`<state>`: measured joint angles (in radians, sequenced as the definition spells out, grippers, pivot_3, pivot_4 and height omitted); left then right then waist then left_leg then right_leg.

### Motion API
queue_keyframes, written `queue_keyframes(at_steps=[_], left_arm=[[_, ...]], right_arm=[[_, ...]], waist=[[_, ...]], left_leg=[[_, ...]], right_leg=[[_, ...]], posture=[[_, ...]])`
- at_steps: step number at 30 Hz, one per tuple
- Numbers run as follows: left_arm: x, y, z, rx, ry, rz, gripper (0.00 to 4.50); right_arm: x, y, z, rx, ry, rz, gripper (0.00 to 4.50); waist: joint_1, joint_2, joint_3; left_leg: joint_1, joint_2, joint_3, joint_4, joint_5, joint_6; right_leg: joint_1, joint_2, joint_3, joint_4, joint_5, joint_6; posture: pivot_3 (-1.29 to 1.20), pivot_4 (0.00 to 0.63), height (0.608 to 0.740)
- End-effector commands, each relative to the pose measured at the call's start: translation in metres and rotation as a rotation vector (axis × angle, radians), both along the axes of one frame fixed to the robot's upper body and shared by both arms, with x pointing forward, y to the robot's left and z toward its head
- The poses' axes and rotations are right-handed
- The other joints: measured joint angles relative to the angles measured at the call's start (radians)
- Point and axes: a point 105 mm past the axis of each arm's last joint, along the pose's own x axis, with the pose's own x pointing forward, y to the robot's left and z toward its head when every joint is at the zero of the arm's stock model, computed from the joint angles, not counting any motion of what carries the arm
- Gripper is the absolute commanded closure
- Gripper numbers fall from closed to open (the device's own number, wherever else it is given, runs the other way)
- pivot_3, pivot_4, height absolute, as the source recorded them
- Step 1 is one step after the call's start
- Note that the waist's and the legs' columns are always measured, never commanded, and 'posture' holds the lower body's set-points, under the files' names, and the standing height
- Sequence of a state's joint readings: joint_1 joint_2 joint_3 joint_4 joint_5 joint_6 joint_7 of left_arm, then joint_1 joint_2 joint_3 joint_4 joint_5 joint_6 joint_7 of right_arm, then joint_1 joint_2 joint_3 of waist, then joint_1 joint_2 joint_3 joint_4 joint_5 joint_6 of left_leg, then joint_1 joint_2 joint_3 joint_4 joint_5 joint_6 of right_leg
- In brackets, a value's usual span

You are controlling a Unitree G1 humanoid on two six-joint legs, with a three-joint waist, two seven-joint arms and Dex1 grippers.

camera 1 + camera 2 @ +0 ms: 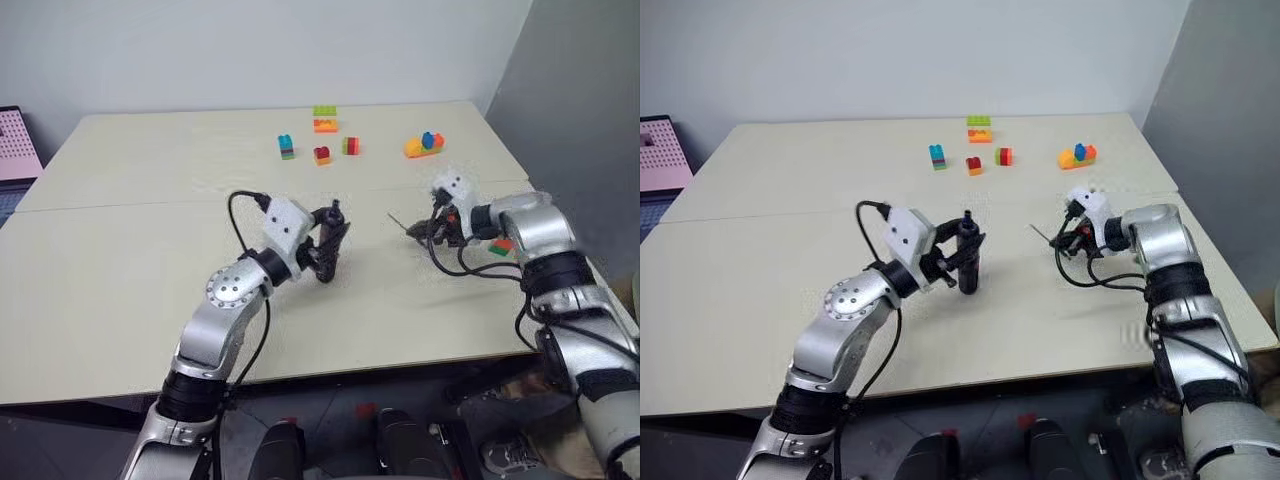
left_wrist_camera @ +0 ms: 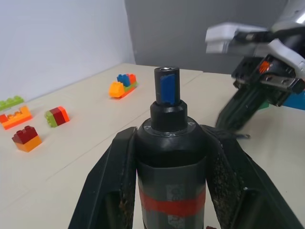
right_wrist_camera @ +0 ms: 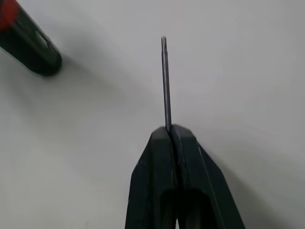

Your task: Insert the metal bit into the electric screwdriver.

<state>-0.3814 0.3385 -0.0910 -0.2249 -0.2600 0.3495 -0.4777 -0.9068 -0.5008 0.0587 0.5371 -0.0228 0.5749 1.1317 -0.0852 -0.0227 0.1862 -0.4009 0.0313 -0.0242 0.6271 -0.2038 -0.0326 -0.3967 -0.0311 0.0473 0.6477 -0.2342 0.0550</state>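
From the left eye view we see the left arm bent up over the table [image 1: 120, 260], its left gripper [image 1: 330, 240] clamped on the electric screwdriver [image 1: 331, 238], which stands roughly upright above the table's middle, narrow end uppermost. The right arm reaches in from the right edge, wrist turned inward, and its right gripper [image 1: 415, 232] pinches the metal bit [image 1: 399, 221], a thin dark rod that juts toward the screwdriver but remains well apart from it. Coloured toy bricks [image 1: 322, 154] lie further back.

In the left wrist view we look along the left gripper's fingers [image 2: 114, 181], pressed against both sides of the screwdriver [image 2: 170, 157]: a black barrel with a red band, stepping down to a narrower collar and a tip with a blue patch, pointing up and away from the wrist.

In the right wrist view we find the right gripper [image 3: 172, 136] closed tight on the bit [image 3: 165, 81], whose long axis continues straight out past the fingertips; it is slender, grey and straight.
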Motion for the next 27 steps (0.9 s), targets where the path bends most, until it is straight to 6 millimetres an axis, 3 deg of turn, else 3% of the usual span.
queue_keyframes(at_steps=[1,3,8,12,14,20,27], left_arm=[[0.010,0.039,0.003,-0.065,0.011,0.186,2.86],[0.009,0.040,0.006,-0.115,0.014,0.209,2.86],[0.004,0.019,0.014,-0.170,-0.015,0.201,2.86],[-0.007,-0.023,0.021,-0.173,-0.077,0.074,2.86],[-0.009,-0.034,0.018,-0.165,-0.078,0.043,2.86],[-0.004,-0.049,0.007,-0.141,-0.088,0.042,2.86],[0.002,-0.053,0.010,-0.184,-0.108,0.089,2.86]], right_arm=[[-0.006,0.010,0.057,0.206,-0.273,-0.060,4.50],[-0.013,0.013,0.075,0.296,-0.360,-0.092,4.50],[-0.026,0.018,0.101,0.402,-0.487,-0.136,4.50],[-0.043,0.030,0.126,0.503,-0.618,-0.100,4.50],[-0.047,0.035,0.133,0.548,-0.643,-0.084,4.50],[-0.059,0.050,0.151,0.715,-0.680,-0.054,4.50],[-0.071,0.076,0.155,0.834,-0.658,-0.023,4.50]], waist=[[-0.003,0.000,0.000],[-0.003,0.000,0.000],[0.008,0.000,0.000],[0.022,0.000,0.000],[0.031,0.000,0.000],[0.053,0.000,0.000],[0.054,0.000,0.000]], left_leg=[[0.000,0.000,0.000,0.000,0.000,0.000],[-0.001,0.001,0.000,-0.001,0.000,0.000],[-0.008,0.001,-0.001,0.000,0.000,0.000],[-0.012,0.001,0.000,0.000,0.000,0.000],[-0.015,0.001,0.000,0.000,0.000,0.000],[-0.016,0.001,0.000,0.000,0.000,0.000],[-0.016,0.001,0.000,0.001,0.000,0.000]], right_leg=[[-0.001,0.000,0.000,0.000,0.000,0.000],[-0.003,0.001,0.002,0.001,0.001,0.002],[-0.008,0.002,0.000,0.001,0.003,0.005],[-0.010,0.001,0.000,-0.003,0.003,0.005],[-0.012,0.001,0.000,-0.003,0.003,0.005],[-0.014,0.001,-0.001,-0.003,0.003,0.004],[-0.013,0.001,-0.001,-0.003,0.001,0.002]], posture=[[0.00,0.150,0.740],[0.00,0.150,0.740],[0.00,0.150,0.740],[0.00,0.150,0.740],[0.00,0.150,0.740],[0.00,0.150,0.740],[0.00,0.150,0.740]])
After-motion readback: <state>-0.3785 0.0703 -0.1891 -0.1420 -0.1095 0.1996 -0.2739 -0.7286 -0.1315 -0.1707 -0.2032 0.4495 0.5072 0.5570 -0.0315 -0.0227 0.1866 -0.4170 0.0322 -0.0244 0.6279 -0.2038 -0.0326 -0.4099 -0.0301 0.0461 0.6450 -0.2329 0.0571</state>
